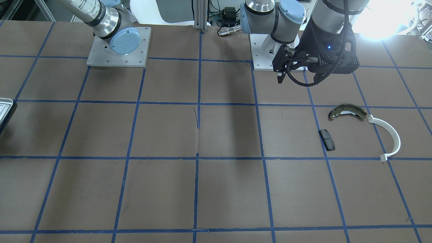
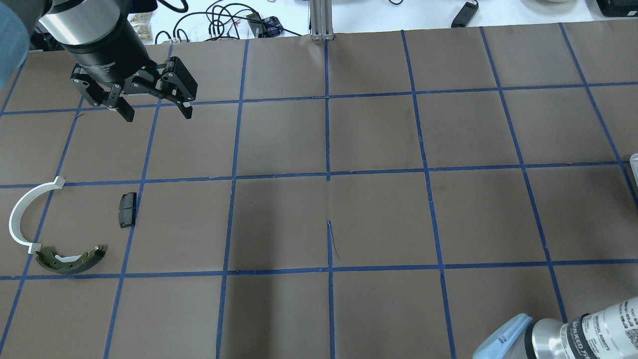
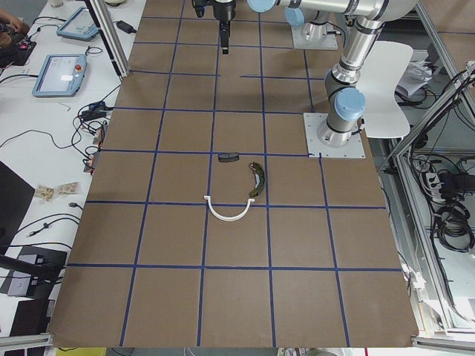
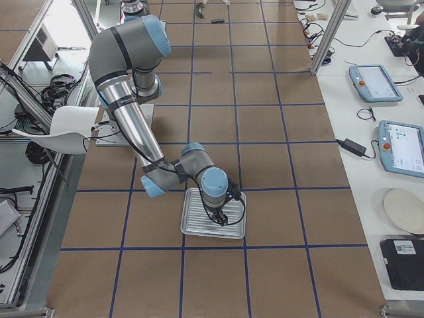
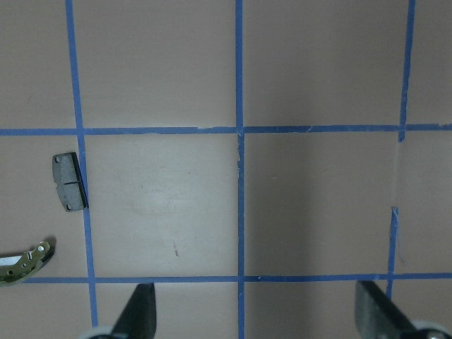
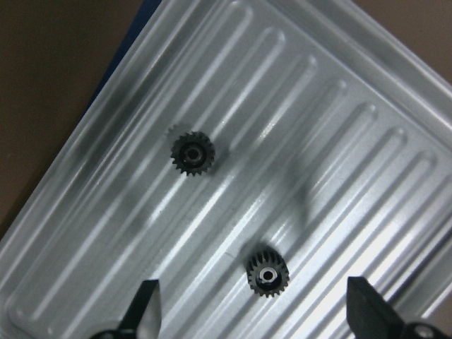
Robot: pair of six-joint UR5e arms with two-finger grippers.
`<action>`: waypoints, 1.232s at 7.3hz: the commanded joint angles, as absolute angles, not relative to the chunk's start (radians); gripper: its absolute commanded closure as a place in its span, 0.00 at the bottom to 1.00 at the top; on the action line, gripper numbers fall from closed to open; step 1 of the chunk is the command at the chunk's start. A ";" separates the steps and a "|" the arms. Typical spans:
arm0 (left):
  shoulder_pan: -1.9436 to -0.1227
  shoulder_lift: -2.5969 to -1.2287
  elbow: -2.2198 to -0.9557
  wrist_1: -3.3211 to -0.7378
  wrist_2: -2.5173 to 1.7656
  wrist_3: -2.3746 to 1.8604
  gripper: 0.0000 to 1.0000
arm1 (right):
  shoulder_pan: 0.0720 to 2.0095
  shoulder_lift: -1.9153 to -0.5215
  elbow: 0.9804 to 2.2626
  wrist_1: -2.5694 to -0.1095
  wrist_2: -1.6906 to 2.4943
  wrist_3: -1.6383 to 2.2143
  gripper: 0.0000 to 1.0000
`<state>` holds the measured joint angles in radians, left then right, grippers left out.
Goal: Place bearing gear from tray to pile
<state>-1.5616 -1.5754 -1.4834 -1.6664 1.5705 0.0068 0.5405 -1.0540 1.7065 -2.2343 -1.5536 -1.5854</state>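
Right gripper (image 6: pixel 253 311) nearest, bottom of frame, fingers wide, holding nothing, over tray (image 6: pixel 339 127); upper gear (image 6: pixel 192 152) left of centre; lower gear (image 6: pixel 268 272) almost between the tips. Best bet: nudge to centre on lower gear, descend straight, close across its teeth. Left gripper (image 2: pixel 157 113) wide, empty, upper left overhead; pile (image 2: pixel 70 260) lower left.

Two bearing gears (image 6: pixel 193 153) on the tray (image 6: pixel 339 141)
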 commanded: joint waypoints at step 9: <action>-1.562 -1.574 -1.488 -1.666 1.568 0.003 0.00 | 0.546 -1.067 1.704 -2.274 -1.548 -1.563 1.00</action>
<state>-1.5616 -1.5742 -1.4873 -1.6659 1.5677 0.0033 0.5413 -1.0352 1.7041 -2.2900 -1.5465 -1.5735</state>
